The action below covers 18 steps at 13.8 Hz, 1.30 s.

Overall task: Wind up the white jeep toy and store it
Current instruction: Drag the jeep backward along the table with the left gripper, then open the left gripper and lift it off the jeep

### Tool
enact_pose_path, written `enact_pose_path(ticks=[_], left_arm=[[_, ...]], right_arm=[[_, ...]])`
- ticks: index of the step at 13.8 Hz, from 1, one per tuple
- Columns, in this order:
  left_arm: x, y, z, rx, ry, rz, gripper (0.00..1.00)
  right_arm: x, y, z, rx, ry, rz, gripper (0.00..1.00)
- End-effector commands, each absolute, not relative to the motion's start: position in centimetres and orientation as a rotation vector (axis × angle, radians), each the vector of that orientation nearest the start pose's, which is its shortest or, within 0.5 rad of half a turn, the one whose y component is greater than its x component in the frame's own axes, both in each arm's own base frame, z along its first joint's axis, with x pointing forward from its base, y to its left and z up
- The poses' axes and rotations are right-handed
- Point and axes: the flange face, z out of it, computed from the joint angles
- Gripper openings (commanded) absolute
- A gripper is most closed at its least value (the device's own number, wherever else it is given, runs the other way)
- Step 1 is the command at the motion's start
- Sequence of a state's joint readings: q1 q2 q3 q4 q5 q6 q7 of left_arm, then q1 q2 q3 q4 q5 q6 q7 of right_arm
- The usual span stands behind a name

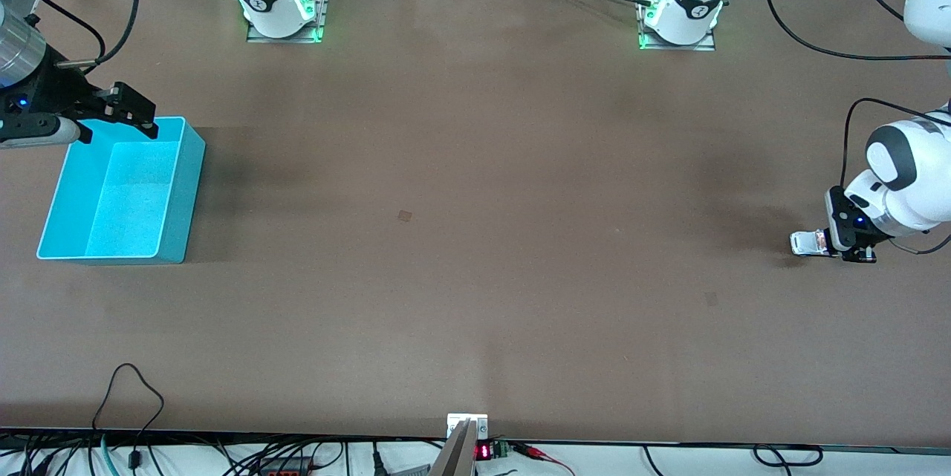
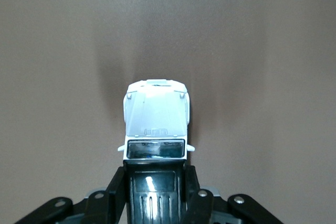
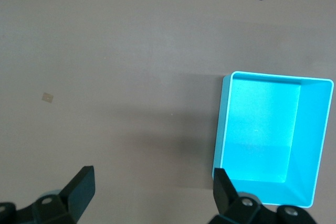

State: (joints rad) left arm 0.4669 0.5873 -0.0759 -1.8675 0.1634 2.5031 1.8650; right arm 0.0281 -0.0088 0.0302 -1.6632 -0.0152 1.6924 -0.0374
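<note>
Matt brown table, smooth, faintly mottled, no shine. White jeep toy: moulded plastic by the look, satin white bonnet, glossy black roof panel and windscreen catching a highlight. Turquoise bin: smooth plastic, semi-gloss walls, finely speckled floor. Left gripper: matt black fingers clamped on the jeep's rear, bright metal screw heads. Right gripper: same matt black plastic look, fingers apart. Arm shells glossy white. Silvery metal base plates under both arms.
</note>
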Motion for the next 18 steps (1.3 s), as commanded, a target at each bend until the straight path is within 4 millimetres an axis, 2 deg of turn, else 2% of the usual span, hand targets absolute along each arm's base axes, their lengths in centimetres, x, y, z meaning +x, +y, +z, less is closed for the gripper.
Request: enact_pose_path(ticks=[1, 3, 5, 8, 10, 11, 15, 18], left_arm=[[58.6, 25.2, 14.7, -2.143, 2.281, 0.087, 0.32], [58.8, 25.0, 14.8, -2.139, 2.283, 0.085, 0.39], [59.4, 24.6, 15.5, -2.120, 2.289, 0.070, 1.00], [60.1, 24.2, 17.7, -2.120, 2.294, 0.083, 1.00], [61.2, 22.9, 20.6, -2.117, 2.312, 0.078, 1.00], [61.5, 22.9, 22.2, -2.136, 2.310, 0.098, 1.00], [62.6, 20.2, 27.8, -2.278, 2.239, 0.186, 1.00], [62.8, 18.9, 31.5, -2.445, 2.098, 0.284, 1.00]], right_arm=[[55.6, 3.3, 60.2, -3.162, -0.154, -0.059, 1.00], [55.6, 3.3, 60.2, -3.162, -0.154, -0.056, 1.00], [55.6, 3.3, 60.2, -3.162, -0.154, -0.059, 1.00], [55.6, 3.3, 60.2, -3.162, -0.154, -0.059, 1.00], [55.6, 3.3, 60.2, -3.162, -0.152, -0.059, 1.00], [55.6, 3.3, 60.2, -3.162, -0.152, -0.059, 1.00], [55.6, 3.3, 60.2, -3.162, -0.154, -0.059, 1.00], [55.6, 3.4, 60.2, -3.162, -0.154, -0.059, 1.00]])
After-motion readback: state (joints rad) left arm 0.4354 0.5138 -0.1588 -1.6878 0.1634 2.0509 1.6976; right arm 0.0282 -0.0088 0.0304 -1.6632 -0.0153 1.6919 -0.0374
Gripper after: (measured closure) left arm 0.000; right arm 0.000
